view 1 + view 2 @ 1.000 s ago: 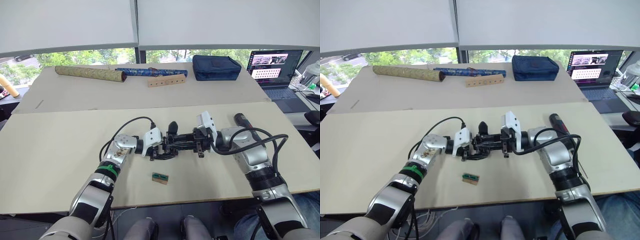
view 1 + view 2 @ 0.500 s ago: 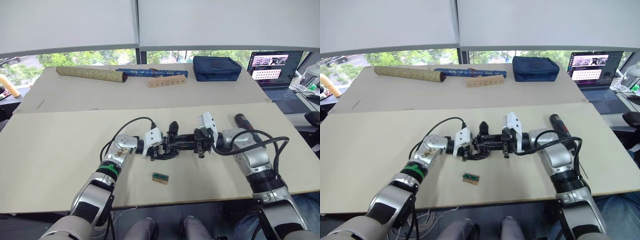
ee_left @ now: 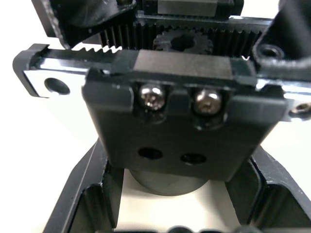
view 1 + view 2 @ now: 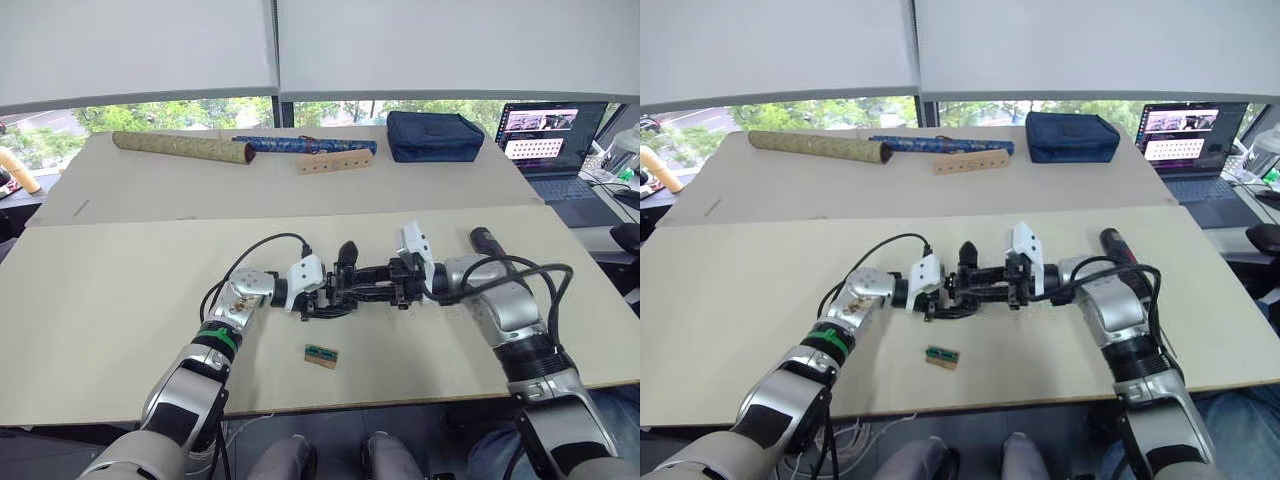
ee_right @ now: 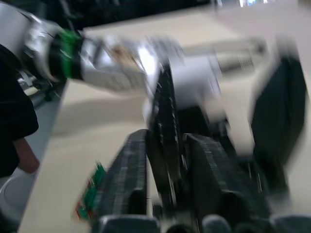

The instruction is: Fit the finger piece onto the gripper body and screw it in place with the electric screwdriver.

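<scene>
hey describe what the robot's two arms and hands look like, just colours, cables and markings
Both arms are silver-grey metal with black joint sections. The left arm has a green band near its wrist, and a black cable loops over it. The right arm carries looping black cables too. Each hand, left hand and right hand, has a white housing and black fingers.

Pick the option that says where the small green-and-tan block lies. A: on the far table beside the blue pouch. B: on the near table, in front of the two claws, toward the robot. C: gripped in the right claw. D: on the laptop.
B: the green-and-tan block lies alone on the near table, closer to the robot than the left claw and right claw.
</scene>
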You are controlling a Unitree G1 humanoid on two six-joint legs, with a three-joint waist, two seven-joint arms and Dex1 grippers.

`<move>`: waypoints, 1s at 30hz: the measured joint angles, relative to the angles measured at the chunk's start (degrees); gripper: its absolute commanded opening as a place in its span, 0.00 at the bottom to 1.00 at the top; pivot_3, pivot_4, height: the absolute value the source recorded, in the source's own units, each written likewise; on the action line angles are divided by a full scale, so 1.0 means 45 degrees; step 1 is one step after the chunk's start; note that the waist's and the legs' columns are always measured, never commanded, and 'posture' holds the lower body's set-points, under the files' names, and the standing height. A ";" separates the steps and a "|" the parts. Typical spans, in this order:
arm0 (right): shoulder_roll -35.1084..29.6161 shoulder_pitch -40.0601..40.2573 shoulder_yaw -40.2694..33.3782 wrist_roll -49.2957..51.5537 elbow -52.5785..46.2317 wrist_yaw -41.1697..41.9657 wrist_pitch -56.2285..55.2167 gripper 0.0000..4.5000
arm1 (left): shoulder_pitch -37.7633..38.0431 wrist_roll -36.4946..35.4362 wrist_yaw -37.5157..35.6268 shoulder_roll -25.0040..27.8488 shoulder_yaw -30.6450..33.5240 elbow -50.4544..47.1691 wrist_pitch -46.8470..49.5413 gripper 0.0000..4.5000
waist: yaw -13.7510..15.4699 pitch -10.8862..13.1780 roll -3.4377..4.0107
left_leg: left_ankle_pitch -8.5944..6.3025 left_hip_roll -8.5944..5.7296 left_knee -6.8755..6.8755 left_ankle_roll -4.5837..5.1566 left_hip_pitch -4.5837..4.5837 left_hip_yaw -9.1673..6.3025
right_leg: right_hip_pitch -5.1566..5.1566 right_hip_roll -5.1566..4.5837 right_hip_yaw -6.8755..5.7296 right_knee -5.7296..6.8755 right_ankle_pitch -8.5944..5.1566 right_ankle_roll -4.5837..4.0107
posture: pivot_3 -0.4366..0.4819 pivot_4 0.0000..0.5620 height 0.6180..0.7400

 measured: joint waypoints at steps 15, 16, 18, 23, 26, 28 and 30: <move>-0.2129 0.1500 -0.1017 0.0687 -0.3788 -0.1086 0.1864 0.83 | -0.0235 0.0052 -0.0005 -0.0071 0.0049 0.0346 0.0000 0.82 | 0.0014 0.0003 -0.0004 | -0.0001 0.0000 -0.0020 0.0003 -0.0026 -0.0009 | -0.0013 -0.0007 -0.0013 -0.0040 0.0000 0.0000 | 0.48 0.27 1.00; -0.2457 0.1694 -0.1361 0.0622 -0.4232 -0.1503 0.2016 0.83 | -0.0235 0.0067 -0.0063 0.0023 0.0046 0.0334 -0.0001 0.94 | 0.0014 0.0003 -0.0005 | -0.0001 0.0000 -0.0023 0.0003 -0.0027 -0.0007 | -0.0015 -0.0008 -0.0012 -0.0041 0.0000 0.0000 | 0.48 0.27 1.00; -0.2879 0.1952 -0.1968 0.0671 -0.4804 -0.2126 0.2670 0.88 | -0.0234 0.0060 -0.0129 0.0269 0.0059 0.0262 0.0007 1.00 | 0.0011 0.0003 -0.0005 | -0.0002 0.0006 -0.0025 0.0003 -0.0022 -0.0007 | -0.0012 -0.0005 -0.0011 -0.0040 0.0000 0.0000 | 0.48 0.27 1.00; -0.4575 0.2693 -0.3578 0.1817 -0.6813 -0.3572 0.6200 0.99 | 0.0628 -0.0488 -0.0983 0.1727 0.0414 -0.1505 0.1481 1.00 | -0.0072 0.0004 -0.0002 | 0.0002 0.0018 -0.0069 -0.0002 -0.0028 -0.0007 | -0.0031 -0.0002 -0.0008 -0.0043 0.0000 0.0000 | 0.48 0.27 1.00; -0.5704 0.2497 -0.4047 0.1973 -0.6788 -0.4721 0.8839 0.99 | 0.1779 -0.1633 -0.2139 0.3206 0.0642 -0.4838 0.3837 1.00 | -0.0087 0.0013 0.0000 | 0.0002 0.0021 -0.0073 -0.0002 -0.0029 -0.0008 | -0.0023 -0.0006 -0.0005 -0.0051 -0.0001 -0.0001 | 0.48 0.27 1.00; -0.6106 0.2186 -0.4117 0.1744 -0.6022 -0.5461 1.0007 0.99 | 0.2134 -0.2680 -0.2673 0.4162 0.0914 -0.7301 0.5806 1.00 | -0.0029 0.0016 0.0003 | 0.0002 0.0016 -0.0072 -0.0003 -0.0025 -0.0006 | -0.0010 -0.0008 -0.0001 -0.0066 -0.0001 -0.0002 | 0.48 0.27 1.00; -0.6345 0.1866 -0.3929 0.1364 -0.4946 -0.5864 1.0266 0.99 | 0.2085 -0.4021 -0.2855 0.5028 0.1295 -0.9448 0.8024 1.00 | 0.0042 0.0023 0.0006 | 0.0001 0.0008 -0.0070 -0.0003 -0.0025 -0.0006 | -0.0008 -0.0010 -0.0001 -0.0073 -0.0001 -0.0002 | 0.48 0.27 1.00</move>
